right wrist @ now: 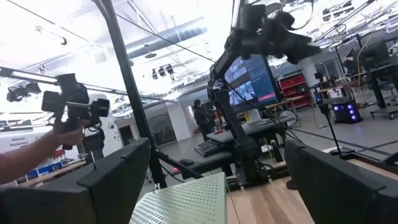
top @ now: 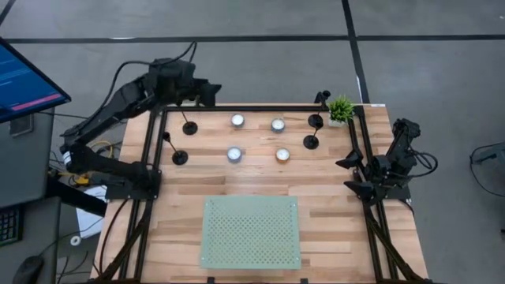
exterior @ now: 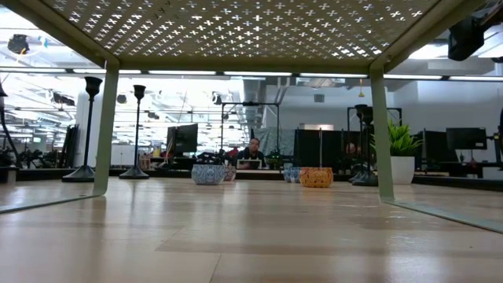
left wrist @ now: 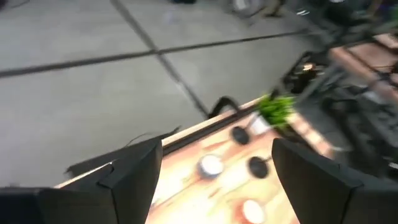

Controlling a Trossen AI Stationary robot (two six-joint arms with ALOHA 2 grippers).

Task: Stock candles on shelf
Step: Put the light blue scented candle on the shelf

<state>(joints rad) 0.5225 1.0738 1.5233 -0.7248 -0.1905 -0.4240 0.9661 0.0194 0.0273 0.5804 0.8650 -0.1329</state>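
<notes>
Candles (top: pixel 237 121): four tealights grouped at the table's far side, well apart from the shelf (top: pixel 251 231), which is bare.
Left gripper (top: pixel 211 93): released, raised near far-left corner.
Right gripper (top: pixel 352 175): released, parked at right edge.
Advice: descend squarely over one tealight, clearing the candlesticks (top: pixel 189 128).

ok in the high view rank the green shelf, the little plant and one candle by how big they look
1. shelf, by far the largest
2. plant
3. candle, clearly smaller than the plant
</notes>
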